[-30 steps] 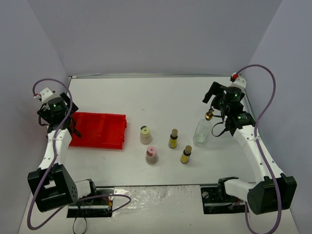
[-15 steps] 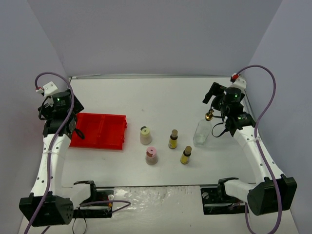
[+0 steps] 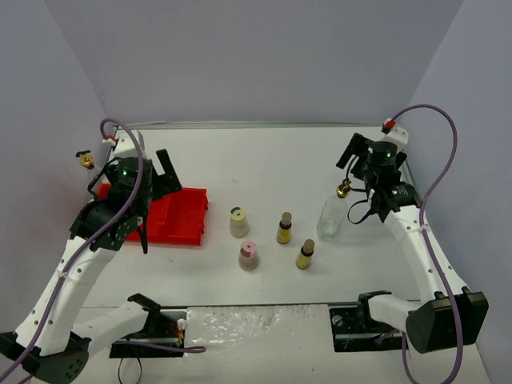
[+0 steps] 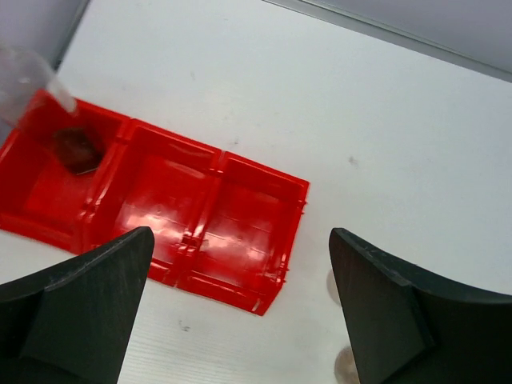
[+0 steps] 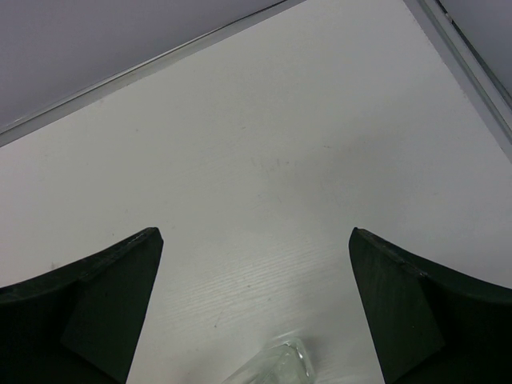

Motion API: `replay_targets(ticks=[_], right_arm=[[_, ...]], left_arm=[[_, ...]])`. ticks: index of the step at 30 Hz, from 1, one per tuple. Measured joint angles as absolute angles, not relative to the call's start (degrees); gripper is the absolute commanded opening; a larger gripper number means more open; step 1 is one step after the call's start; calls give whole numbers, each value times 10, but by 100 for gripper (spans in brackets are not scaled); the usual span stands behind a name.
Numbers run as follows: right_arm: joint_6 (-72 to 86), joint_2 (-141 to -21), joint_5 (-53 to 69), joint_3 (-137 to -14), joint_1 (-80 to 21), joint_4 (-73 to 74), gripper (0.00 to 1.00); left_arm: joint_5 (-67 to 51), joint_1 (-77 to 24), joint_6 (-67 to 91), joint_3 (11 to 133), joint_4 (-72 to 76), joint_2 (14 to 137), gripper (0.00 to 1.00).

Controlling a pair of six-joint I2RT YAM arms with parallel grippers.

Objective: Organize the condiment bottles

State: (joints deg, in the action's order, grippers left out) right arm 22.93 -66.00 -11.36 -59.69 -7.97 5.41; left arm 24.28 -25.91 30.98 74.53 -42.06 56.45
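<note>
In the overhead view we see the left gripper (image 3: 166, 174) held above the red compartment tray (image 3: 182, 216) at the left of the frame, its fingers spread with nothing between them. At the far left, beyond the arm, the gold spout of a clear glass bottle (image 3: 84, 159) shows at the tray's left end; its body is hidden from us. On the white table (image 3: 240, 156) in the middle stand the yellow-capped beige bottle (image 3: 238, 222), the pink-capped beige bottle (image 3: 249, 255) below it, and to their right the upper tiny yellow bottle (image 3: 284, 228) and the lower tiny yellow bottle (image 3: 305, 254), all upright and apart. Further right stands the second glass bottle (image 3: 331, 217), with the right gripper (image 3: 350, 154) above and just behind its spout, not touching it. In the left wrist view the left gripper (image 4: 240, 240) is released, dark fingers (image 4: 88, 296) wide; under it lies the three-compartment tray (image 4: 240, 212), and the glass bottle (image 4: 28, 76) is a blur over its leftmost compartment. In the right wrist view the right gripper (image 5: 256, 232) is released too, and only the second glass bottle's base (image 5: 280, 362) shows at the bottom edge.
</note>
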Motion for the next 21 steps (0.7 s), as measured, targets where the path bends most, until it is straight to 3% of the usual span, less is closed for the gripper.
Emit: replay_targets(ticks=[5,12,21], right_arm=[[232,-660,-156,-614,-78,78,100],[245,-660,-241,-652,-57,118,100],[259,-656,-293,-664,-30,155,100]], left_arm=[[190,-336,286,749,-349,643,88],[113,-474,224,800,-234,846,90],[-3,-530,166,909,-138,988,92]])
